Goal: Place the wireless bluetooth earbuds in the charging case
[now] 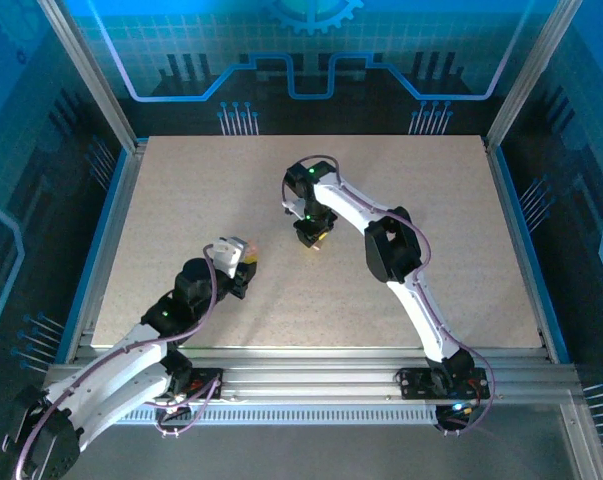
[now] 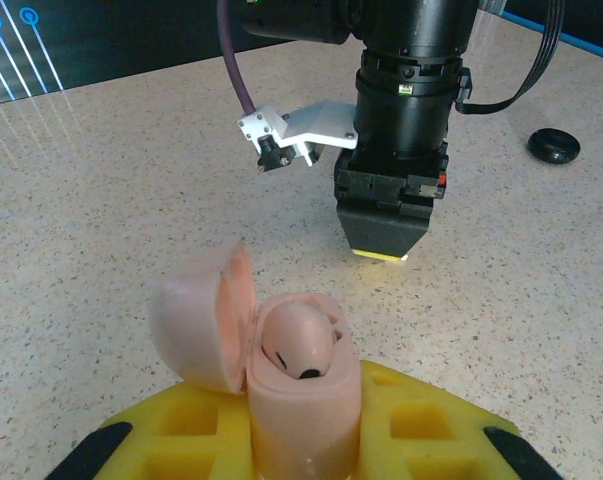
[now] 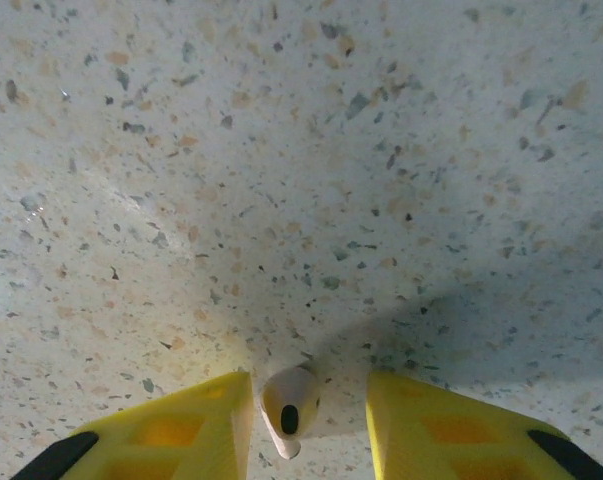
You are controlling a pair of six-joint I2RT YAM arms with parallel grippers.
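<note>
On the table near its middle, a whitish earbud lies between the spread fingers of the right gripper. It sits nearer one finger; contact cannot be told. Its long axis runs along the gap, rounded end away from the wrist, dark oval spot upward. The left gripper clamps the charging case upright with its lid open and a second earbud seated inside.
</note>
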